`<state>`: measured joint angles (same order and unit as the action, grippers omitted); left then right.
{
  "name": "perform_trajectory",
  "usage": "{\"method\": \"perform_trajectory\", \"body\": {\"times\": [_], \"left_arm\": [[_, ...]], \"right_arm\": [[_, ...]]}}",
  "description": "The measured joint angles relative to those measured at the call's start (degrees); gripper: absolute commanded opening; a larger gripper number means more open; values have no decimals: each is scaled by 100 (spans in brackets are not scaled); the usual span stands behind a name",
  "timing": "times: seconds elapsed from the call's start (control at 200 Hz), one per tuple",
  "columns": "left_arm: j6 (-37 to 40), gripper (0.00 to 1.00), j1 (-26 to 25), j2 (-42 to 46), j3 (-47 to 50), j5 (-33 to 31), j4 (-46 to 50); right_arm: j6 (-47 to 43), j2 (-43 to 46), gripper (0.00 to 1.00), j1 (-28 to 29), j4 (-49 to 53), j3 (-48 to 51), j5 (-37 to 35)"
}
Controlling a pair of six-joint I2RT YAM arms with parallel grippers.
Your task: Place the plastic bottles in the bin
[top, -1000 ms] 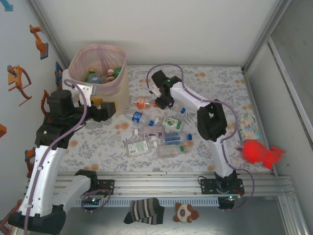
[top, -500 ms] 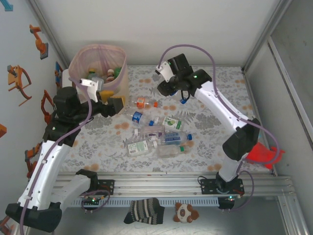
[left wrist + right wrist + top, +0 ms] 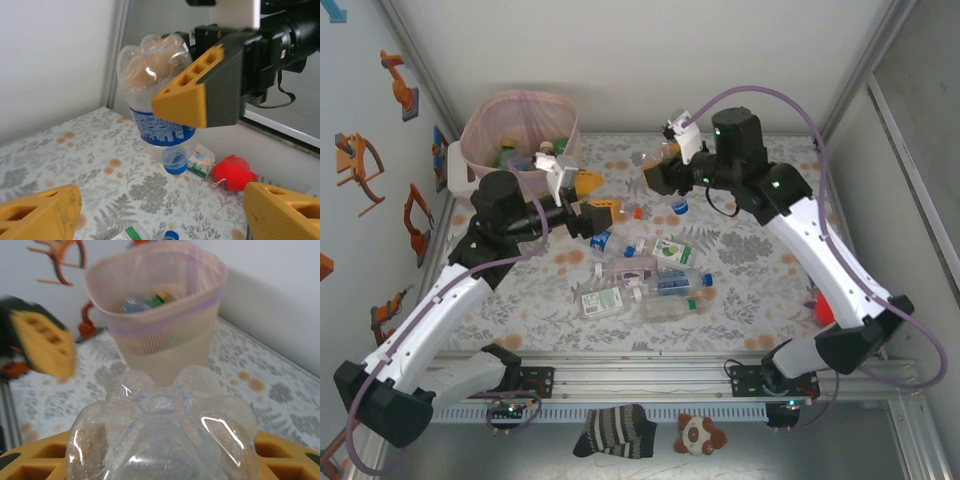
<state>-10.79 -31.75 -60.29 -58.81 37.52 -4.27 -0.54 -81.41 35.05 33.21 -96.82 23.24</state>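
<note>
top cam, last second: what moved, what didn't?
The right gripper, shut on a clear blue-labelled bottle, lifted it clear of the other bottles and up toward the back, cap hanging down. The left gripper swung from beside the bin rightward toward those bottles, jaws open. The bin and the other bottles stayed put.

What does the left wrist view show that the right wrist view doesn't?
Left wrist, not right wrist: the blue label and downward-pointing blue cap of the clear bottle, and a red plush toy. Right wrist, not left wrist: the bin with its pink liner and bottles inside. Both: that clear bottle, gripped in the right end effector, and the floral table cover.
</note>
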Motion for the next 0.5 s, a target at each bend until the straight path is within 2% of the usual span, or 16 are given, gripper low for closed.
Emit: {"method": "perform_trajectory", "body": {"times": [0.28, 0.496], "left_arm": [[-31, 86, -533, -732, -286, 479, -1021], [-11, 88, -1010, -981, -691, 894, -1290]], "right_arm": [[579, 1029, 55, 0, -925, 577, 1062], [966, 1268, 55, 0, -1469, 710, 1928]]}}
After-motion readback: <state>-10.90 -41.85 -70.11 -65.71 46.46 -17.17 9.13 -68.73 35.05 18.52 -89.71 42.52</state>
